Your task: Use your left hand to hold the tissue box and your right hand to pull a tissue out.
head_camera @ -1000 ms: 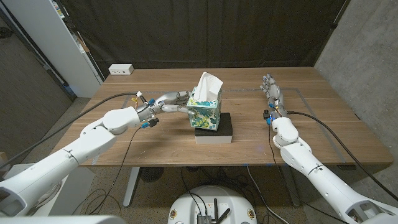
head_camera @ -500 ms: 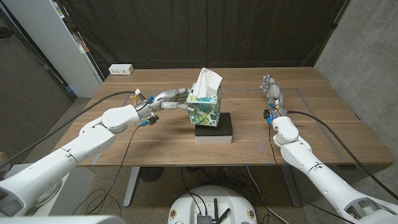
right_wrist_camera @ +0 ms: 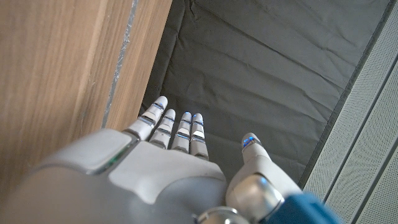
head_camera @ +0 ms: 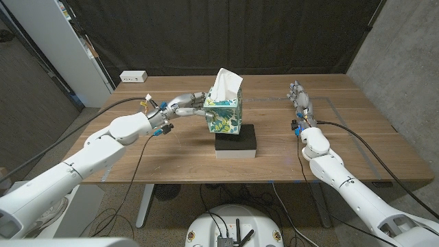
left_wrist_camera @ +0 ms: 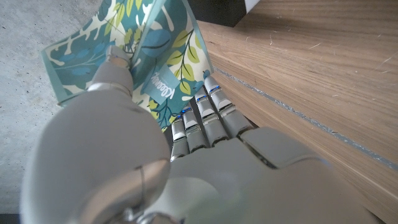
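Note:
A tissue box with a teal leaf print hangs lifted above a black block in the head view, tilted a little. A white tissue sticks up out of its top. My left hand grips the box from its left side with thumb and fingers; in the left wrist view the fingers press against the box. My right hand hovers above the table at the right, far from the box, fingers straight and apart, holding nothing. The right wrist view shows those fingers pointing past the table's far edge.
The black block lies on a white base at the table's middle. A white power strip sits at the back left corner. A white cabinet stands left of the table; a dark curtain hangs behind.
My left hand has raised the tissue box off the black block and a little to the left. The right hand has stayed still.

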Controlling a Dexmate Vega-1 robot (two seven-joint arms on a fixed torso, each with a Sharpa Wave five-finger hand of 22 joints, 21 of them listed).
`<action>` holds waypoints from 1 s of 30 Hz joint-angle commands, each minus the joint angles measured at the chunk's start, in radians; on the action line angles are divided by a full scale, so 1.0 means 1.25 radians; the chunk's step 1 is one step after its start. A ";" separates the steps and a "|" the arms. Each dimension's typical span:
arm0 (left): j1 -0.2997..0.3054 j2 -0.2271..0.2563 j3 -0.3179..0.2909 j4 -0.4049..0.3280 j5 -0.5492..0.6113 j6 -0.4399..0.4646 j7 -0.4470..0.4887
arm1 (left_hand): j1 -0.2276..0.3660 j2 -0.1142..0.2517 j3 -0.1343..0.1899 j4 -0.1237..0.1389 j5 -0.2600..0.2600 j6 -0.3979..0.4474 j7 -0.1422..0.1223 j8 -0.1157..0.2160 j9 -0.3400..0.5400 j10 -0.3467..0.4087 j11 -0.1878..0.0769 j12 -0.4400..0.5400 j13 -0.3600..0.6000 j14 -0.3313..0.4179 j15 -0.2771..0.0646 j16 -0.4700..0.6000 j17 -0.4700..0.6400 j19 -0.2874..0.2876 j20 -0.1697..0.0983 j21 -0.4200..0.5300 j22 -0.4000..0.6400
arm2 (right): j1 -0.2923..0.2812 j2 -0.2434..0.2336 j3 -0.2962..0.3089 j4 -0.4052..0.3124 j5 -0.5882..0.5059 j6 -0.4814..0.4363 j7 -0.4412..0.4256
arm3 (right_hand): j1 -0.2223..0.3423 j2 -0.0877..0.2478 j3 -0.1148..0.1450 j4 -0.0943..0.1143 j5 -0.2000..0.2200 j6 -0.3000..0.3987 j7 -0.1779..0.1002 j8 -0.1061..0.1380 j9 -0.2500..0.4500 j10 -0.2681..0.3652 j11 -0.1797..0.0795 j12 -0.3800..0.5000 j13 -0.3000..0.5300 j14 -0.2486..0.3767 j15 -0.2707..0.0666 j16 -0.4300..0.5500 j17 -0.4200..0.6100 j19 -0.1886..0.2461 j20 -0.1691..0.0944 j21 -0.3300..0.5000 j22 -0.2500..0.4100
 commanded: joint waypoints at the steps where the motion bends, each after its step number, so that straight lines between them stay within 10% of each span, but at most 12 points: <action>1: 0.011 0.020 -0.023 -0.040 0.002 0.017 0.022 | 0.007 0.003 0.005 0.002 0.004 -0.001 0.004 0.005 0.002 0.009 -0.001 0.001 0.003 0.005 -0.099 0.001 0.003 0.006 -0.002 0.003 0.001 | 0.012 0.004 0.000 0.023 0.008 0.012 0.012 | 0.005 0.011 0.003 -0.006 0.001 0.004 0.002 0.006 0.002 0.005 0.003 -0.001 0.002 0.005 -0.003 0.000 0.003 0.004 -0.005 -0.004 0.003; 30: 0.014 0.020 -0.033 -0.050 0.006 0.022 0.029 | 0.008 0.014 0.008 0.004 0.004 -0.004 0.004 0.006 0.003 0.009 0.000 -0.003 0.010 0.008 -0.100 -0.005 0.004 0.006 -0.003 -0.003 -0.001 | 0.010 -0.002 -0.001 0.015 0.015 0.000 0.014 | 0.005 0.017 0.005 -0.008 0.001 0.006 0.001 0.006 0.002 0.004 0.000 -0.002 0.002 0.002 -0.007 -0.002 0.002 0.005 -0.010 -0.013 0.003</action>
